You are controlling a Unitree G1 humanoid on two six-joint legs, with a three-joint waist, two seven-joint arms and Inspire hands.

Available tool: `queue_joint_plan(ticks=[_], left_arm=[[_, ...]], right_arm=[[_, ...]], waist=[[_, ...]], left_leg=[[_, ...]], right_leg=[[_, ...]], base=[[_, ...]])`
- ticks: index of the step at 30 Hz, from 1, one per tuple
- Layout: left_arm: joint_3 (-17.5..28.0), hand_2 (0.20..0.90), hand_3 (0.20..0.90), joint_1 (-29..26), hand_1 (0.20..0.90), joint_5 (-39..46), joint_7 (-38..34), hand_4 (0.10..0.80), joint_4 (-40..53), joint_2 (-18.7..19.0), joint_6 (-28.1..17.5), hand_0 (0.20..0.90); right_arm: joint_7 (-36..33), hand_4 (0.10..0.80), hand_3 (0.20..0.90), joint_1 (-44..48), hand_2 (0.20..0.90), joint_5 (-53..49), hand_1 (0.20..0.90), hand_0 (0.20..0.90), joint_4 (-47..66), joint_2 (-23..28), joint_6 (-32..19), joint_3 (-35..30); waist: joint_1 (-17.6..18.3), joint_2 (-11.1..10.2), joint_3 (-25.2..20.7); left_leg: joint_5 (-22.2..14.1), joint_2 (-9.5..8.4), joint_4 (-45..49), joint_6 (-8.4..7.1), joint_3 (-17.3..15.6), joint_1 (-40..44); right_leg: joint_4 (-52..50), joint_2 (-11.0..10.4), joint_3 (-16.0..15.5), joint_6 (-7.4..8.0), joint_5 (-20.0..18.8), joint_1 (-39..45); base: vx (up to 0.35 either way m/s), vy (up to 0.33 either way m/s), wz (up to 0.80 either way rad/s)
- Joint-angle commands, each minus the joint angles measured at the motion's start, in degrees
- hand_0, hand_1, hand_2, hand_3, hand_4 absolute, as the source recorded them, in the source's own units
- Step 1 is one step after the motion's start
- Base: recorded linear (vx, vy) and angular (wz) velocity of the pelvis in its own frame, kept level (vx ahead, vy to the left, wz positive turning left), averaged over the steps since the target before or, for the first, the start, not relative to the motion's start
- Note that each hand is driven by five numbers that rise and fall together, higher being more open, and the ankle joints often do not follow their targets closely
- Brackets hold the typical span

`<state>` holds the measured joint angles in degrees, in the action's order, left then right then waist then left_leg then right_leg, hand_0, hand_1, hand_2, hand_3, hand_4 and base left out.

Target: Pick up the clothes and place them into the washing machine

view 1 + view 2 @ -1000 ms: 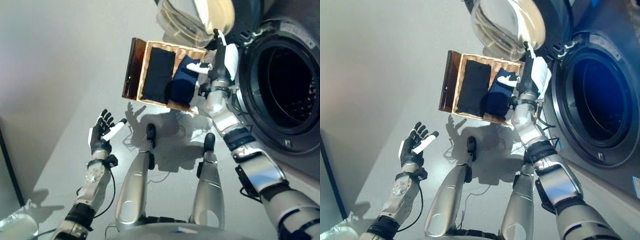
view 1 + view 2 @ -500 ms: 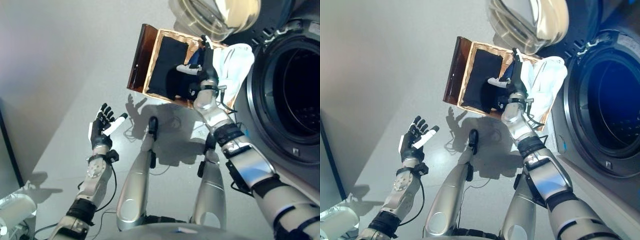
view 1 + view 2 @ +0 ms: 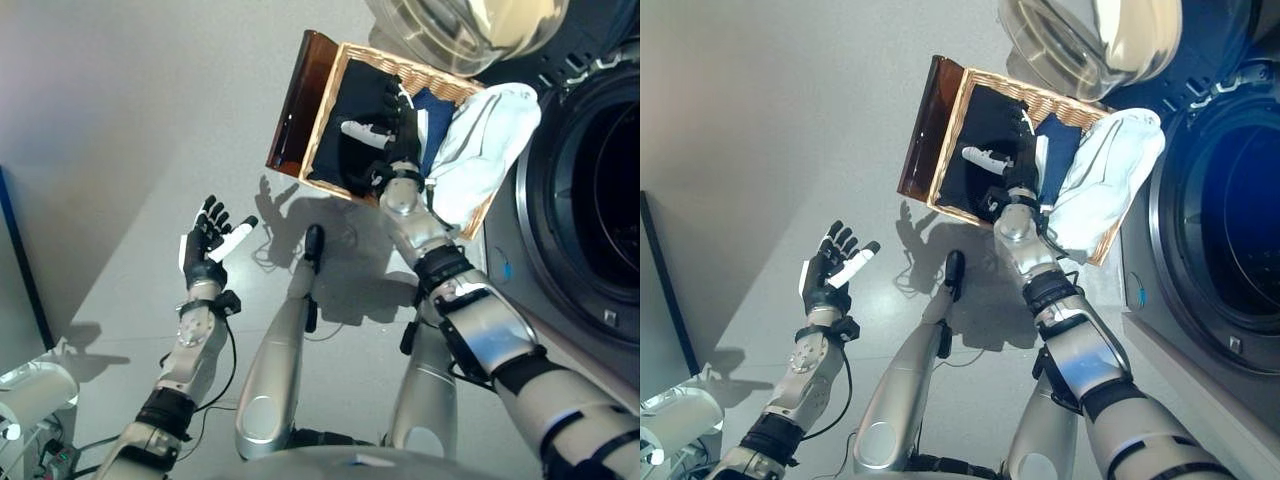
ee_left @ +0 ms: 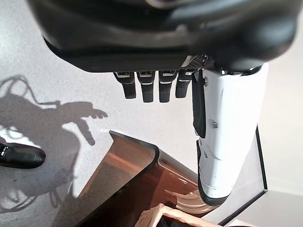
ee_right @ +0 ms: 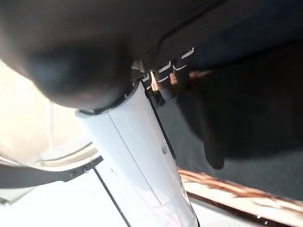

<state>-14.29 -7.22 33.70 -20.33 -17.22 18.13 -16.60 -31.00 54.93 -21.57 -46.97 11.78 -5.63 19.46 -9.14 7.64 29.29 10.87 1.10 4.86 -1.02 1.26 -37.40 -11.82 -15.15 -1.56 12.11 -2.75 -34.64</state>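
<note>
Since a second ago the right hand (image 3: 392,120) has swung from the washing-machine side of the wicker basket (image 3: 322,104) to a spot over its middle, and the white garment (image 3: 478,148) that was bunched against the hand then now lies loose at the basket's edge nearest the washing machine (image 3: 585,200), free of the hand. The whole view has shifted too, so the camera has moved.

The right hand now hangs over the black garment (image 3: 975,150) with its fingers fairly straight and pointing down into the basket, the white-covered thumb (image 3: 984,157) standing out to the side. Its own wrist view shows the fingertips (image 5: 163,79) close above dark cloth (image 5: 236,123), but whether they touch it cannot be told; nothing is clasped in the hand.

Just beside the hand, toward the machine, a dark blue garment (image 3: 432,122) lies in the basket between the black one and the white one. The white one drapes over the basket's rim at the side facing the machine. The black piece fills the basket's side away from the machine, next to the brown lid (image 3: 295,105) that stands open off that edge.

The machine's round door (image 3: 1090,45) hangs open above the basket's far edge, and the drum opening (image 3: 1230,230) is dark.

The left hand (image 3: 208,245) is held up over the grey floor (image 3: 120,150), well apart from the basket, fingers spread and empty.
</note>
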Motion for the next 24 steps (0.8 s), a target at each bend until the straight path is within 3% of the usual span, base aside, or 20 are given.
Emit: queue_joint_plan(ticks=[1, 14, 24], left_arm=[[-0.45, 0.900, 0.900, -0.36, 0.900, 0.59, -0.56, 0.800, 9.09, 2.34, -5.15, 0.900], [-0.87, 0.900, 0.900, -0.05, 0.900, 2.07, -0.57, 0.800, 12.54, 2.78, -6.02, 0.900], [-1.26, 0.900, 0.900, -0.46, 0.900, 1.85, -1.39, 0.800, 13.10, 3.15, -6.02, 0.900]], right_arm=[[1.63, 0.800, 0.900, 6.67, 0.900, -3.34, 0.900, 0.900, 2.06, -0.70, -6.86, -1.24], [3.17, 0.800, 0.900, 7.52, 0.900, -12.05, 0.900, 0.900, -0.61, -2.08, -8.46, -2.38], [1.62, 0.800, 0.900, 8.76, 0.900, -13.31, 0.900, 0.900, -5.79, -3.07, -7.29, -2.99]], waist=[[-2.65, 2.14, 0.51], [-3.89, 3.40, 0.51], [-4.36, 3.81, 0.51]], left_leg=[[-6.36, 0.52, 4.57, -2.95, -1.75, -1.63], [-5.26, -0.24, 3.66, -3.26, -0.51, -5.69], [-4.70, -0.71, 3.07, -3.24, 0.06, -7.80]], right_leg=[[1.16, -1.19, 2.60, -3.55, -2.54, -2.86], [1.99, -1.66, 1.81, -3.42, -3.15, -5.80], [2.43, -1.73, 1.72, -3.35, -3.44, -7.24]], base=[[-0.022, 0.007, 0.04], [-0.008, 0.001, 0.02], [-0.002, 0.004, 0.01]])
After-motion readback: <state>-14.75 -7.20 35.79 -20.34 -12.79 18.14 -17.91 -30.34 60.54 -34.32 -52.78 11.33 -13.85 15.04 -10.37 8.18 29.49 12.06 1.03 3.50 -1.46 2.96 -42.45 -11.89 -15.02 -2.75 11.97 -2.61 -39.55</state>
